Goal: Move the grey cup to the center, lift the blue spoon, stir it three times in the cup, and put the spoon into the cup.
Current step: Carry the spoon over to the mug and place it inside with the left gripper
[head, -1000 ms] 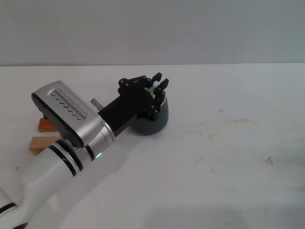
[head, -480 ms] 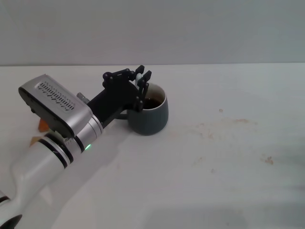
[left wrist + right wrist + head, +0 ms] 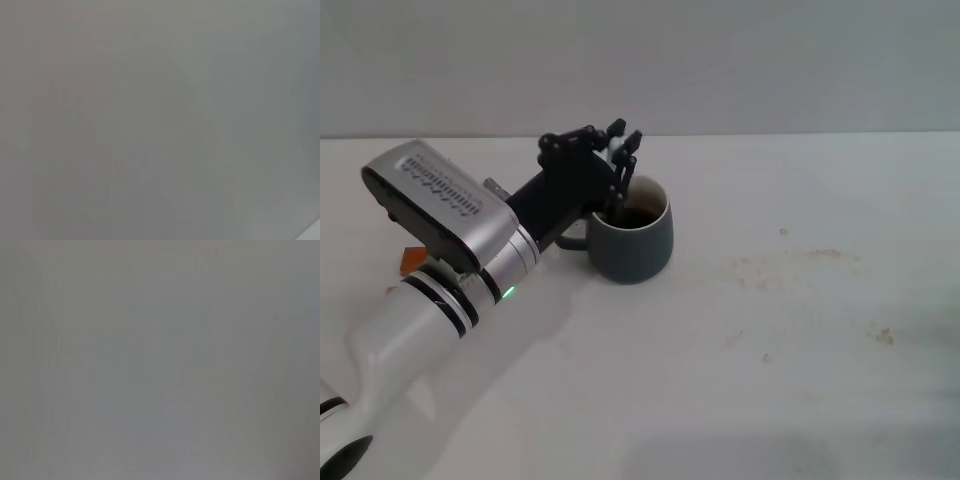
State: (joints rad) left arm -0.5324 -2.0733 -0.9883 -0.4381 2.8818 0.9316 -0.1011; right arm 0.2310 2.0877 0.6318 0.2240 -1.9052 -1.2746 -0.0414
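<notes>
The grey cup (image 3: 638, 245) stands upright on the white table, its handle toward my left arm and its inside holding a dark brown liquid. My left gripper (image 3: 624, 137) hovers over the cup's left rim, shut on the blue spoon (image 3: 616, 151). The spoon's pale handle shows between the fingers, and its lower part reaches down into the cup along the left inner wall. My right gripper is out of view. Both wrist views show only plain grey.
An orange wooden block (image 3: 412, 261) peeks out from under my left arm at the left side of the table (image 3: 800, 340). Faint stains mark the table to the right of the cup.
My left gripper swung with the spoon from over the cup's right side to its left rim, uncovering the cup's opening, then shifted slightly up. The cup has stayed in place.
</notes>
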